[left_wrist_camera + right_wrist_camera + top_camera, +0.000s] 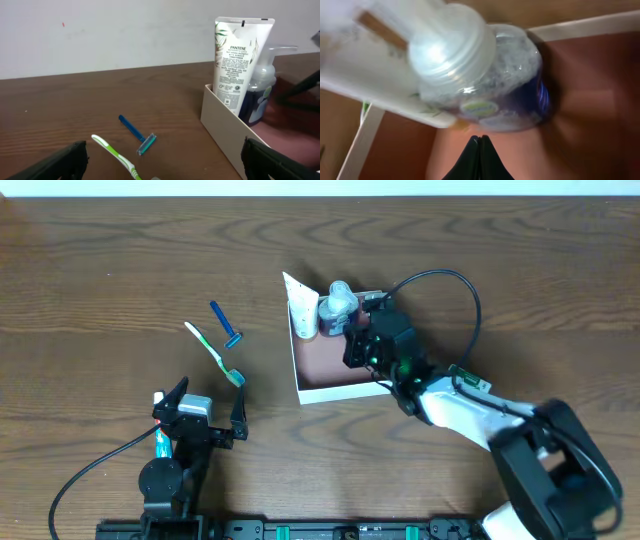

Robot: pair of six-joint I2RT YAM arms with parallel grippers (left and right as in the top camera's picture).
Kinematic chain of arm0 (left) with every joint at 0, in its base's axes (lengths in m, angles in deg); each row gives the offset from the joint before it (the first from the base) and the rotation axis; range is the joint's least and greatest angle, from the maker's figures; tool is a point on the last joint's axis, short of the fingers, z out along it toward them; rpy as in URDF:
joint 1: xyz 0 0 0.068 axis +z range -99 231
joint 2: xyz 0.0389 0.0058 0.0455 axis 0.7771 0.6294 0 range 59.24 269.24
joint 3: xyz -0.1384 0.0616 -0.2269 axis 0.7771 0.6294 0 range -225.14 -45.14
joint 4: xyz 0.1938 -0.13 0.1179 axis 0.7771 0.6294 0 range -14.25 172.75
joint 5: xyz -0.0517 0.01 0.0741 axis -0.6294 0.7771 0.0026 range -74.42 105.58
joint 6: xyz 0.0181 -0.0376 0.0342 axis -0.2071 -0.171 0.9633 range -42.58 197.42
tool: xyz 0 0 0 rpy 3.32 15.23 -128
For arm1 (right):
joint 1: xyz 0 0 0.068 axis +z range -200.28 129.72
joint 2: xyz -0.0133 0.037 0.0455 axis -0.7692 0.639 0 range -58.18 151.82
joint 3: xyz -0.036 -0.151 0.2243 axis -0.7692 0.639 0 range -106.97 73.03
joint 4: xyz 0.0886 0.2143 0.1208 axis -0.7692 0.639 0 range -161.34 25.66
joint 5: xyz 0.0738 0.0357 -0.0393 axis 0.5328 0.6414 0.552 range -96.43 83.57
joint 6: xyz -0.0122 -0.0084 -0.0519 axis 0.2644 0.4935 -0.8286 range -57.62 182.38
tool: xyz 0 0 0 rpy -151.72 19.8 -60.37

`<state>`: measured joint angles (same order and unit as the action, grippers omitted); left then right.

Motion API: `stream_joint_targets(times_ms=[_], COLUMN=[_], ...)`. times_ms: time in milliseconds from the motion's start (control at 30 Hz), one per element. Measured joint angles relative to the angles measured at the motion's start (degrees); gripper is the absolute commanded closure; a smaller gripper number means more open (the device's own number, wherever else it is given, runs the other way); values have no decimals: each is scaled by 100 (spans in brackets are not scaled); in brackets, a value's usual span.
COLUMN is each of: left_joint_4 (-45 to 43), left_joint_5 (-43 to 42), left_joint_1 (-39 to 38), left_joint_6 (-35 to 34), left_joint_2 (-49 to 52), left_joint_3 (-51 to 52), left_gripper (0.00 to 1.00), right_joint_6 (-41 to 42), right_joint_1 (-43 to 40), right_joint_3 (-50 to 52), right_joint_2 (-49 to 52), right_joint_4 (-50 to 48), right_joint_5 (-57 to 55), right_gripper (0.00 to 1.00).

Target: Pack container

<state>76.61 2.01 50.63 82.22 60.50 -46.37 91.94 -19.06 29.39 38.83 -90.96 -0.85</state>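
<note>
The brown wooden worktop (90, 270) carries the container (330, 393), a square shallow box with thin white walls and a pinkish-brown floor. It sits near the middle, somewhat closer to the far edge than to the near one.

The right arm (470, 405) reaches in from the near right corner. The right gripper (480, 145) hangs over the box floor, and its jaws are pressed together with nothing between them, pointing at the base of the bottle.

The left gripper (209, 402) hovers well above the worktop near the near edge, left of the box, with its jaws spread wide apart and empty.

A white Pantene tube (235, 65) stands upright in the box's far left corner, against the left wall. A clear pump bottle (260, 90) holding dark blue liquid stands just beside it, on the side away from that wall. Whether the two touch cannot be told.

A white and green toothbrush (215, 352) lies flat on the bare wood between the box and the left edge. A blue razor (226, 326) lies just beyond it toward the far edge, apart from it.
</note>
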Motion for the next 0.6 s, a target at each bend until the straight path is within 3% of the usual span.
stream_joint_targets(times_ms=[333,600], left_joint_4=[0,0], left_joint_5=[0,0], left_joint_1=[0,0], left_joint_6=[-2,-2], left_joint_2=[0,0], left_joint_3=[0,0], left_gripper=[2,2], right_joint_6=[-754,-992], right_joint_1=[-2,-2], right_joint_3=[-20,-15], right_joint_2=[-1513,-1725], right_joint_4=[2011,3276], right_joint_5=[-57,-70], right_gripper=[99,99])
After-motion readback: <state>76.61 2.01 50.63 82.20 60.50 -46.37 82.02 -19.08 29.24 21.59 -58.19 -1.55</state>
